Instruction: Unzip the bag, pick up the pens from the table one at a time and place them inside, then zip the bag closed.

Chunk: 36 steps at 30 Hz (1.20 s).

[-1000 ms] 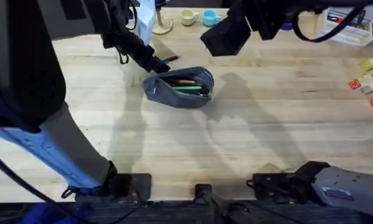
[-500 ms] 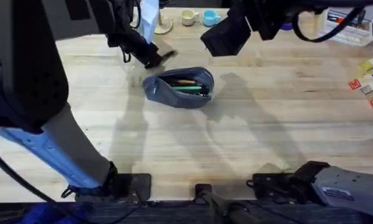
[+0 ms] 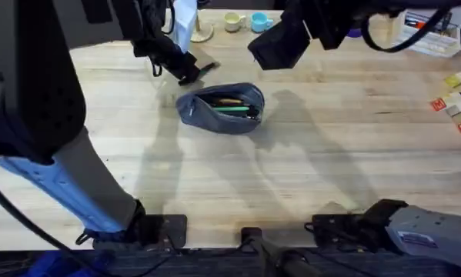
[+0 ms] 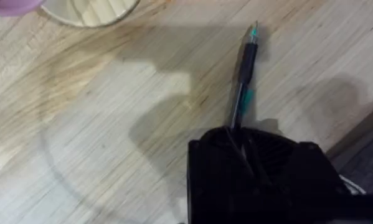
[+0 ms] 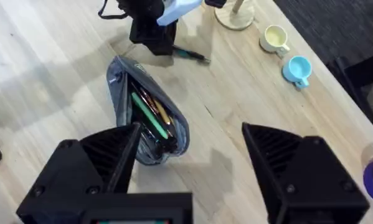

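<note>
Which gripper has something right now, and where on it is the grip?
The left gripper holds a black pen by its rear end, green tip pointing away. The right gripper is open, empty.

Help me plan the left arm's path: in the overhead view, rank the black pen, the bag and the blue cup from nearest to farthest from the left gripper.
1. Black pen: held in the left gripper.
2. Bag: just beyond, toward the arms' bases, open.
3. Blue cup: at the table's far edge.

1. Bright, even light falls from above on the table [image 3: 307,154].
2. Soft arm shadows stretch toward 6 o'clock below the bag [image 3: 221,108].
3. The left arm looms dark and blurred at 9 o'clock.
</note>
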Each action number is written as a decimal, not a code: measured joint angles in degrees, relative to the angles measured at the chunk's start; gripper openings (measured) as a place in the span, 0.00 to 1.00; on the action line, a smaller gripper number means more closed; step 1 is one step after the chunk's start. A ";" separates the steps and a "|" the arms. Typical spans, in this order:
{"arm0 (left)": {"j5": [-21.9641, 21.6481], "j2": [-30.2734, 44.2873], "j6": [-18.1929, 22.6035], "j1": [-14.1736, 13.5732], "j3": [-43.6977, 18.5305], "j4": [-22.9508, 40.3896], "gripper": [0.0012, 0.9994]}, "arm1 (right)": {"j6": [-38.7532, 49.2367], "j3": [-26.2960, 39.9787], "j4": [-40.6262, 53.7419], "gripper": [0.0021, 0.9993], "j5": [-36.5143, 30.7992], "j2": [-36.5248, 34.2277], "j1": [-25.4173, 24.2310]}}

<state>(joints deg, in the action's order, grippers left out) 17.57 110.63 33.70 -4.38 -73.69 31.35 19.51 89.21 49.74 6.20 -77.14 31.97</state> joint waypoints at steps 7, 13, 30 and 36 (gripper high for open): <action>-2.90 -1.06 -1.08 -0.02 -1.38 3.78 0.05 | 0.00 0.00 0.00 1.00 0.00 0.00 0.00; -3.90 -7.87 -1.21 0.02 -1.47 5.10 0.05 | 0.00 0.00 0.00 1.00 0.00 0.00 0.00; 4.40 -22.79 1.83 -0.67 -2.19 15.59 0.04 | 0.00 0.00 1.18 1.00 0.00 2.90 0.00; 9.04 -24.22 8.83 -5.48 -2.19 19.47 0.04 | 0.00 0.00 4.52 1.00 0.00 7.20 0.00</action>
<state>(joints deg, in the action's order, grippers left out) 26.61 86.41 42.53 -9.86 -75.88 50.81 19.51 89.21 54.25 6.20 -69.95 31.97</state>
